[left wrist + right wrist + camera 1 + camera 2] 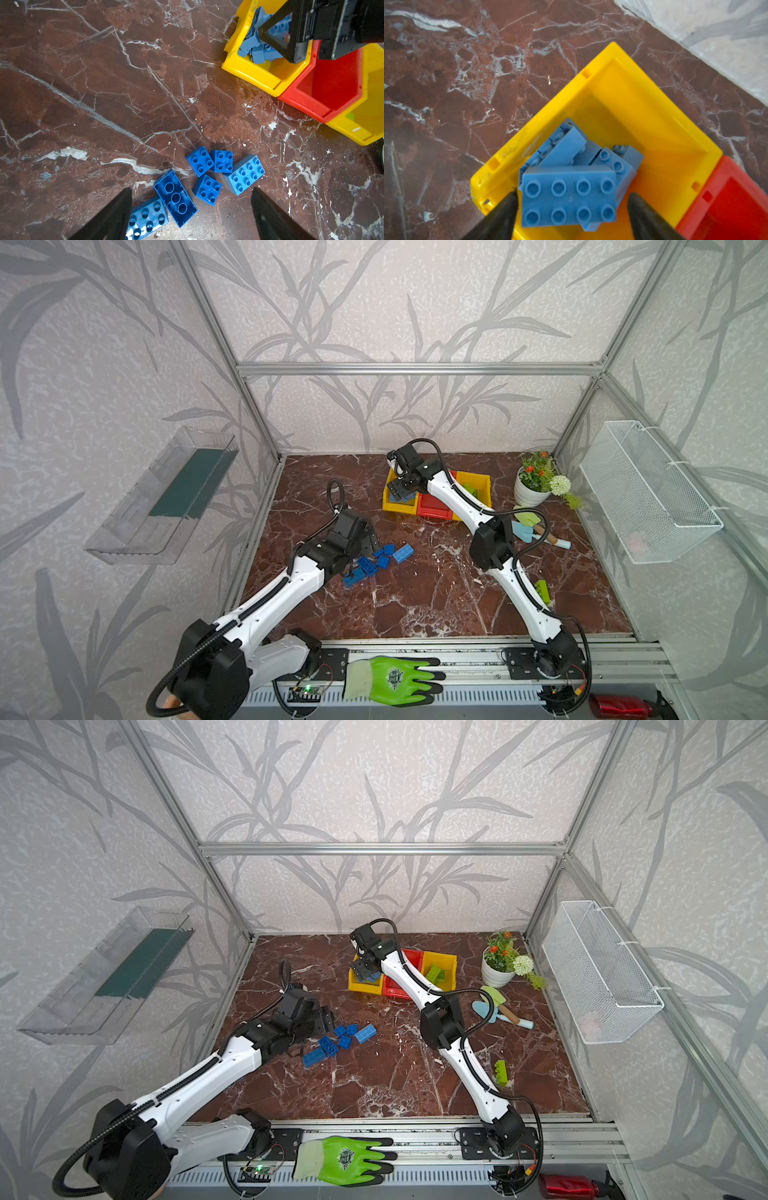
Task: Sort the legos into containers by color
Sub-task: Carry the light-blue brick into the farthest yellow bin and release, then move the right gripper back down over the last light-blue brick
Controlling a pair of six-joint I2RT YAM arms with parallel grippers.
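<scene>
Three joined containers stand at the back: a yellow bin (397,509), a red bin (434,512) and a second yellow bin (487,481). My right gripper (572,193) hangs open over the first yellow bin (550,108). A light blue lego (569,199) lies flat on a pile of light blue legos between its spread fingers, with a gap at one finger. Green legos (436,972) lie in the other yellow bin. My left gripper (191,190) is open just above several dark blue legos (207,178) on the table. One green lego (542,591) lies beside the right arm.
A potted plant (532,489) and toy trowels (536,531) sit at the back right. A green glove (395,680) lies on the front rail near a red bottle (619,707). A wire basket (648,489) and a clear tray (166,497) hang on the side walls.
</scene>
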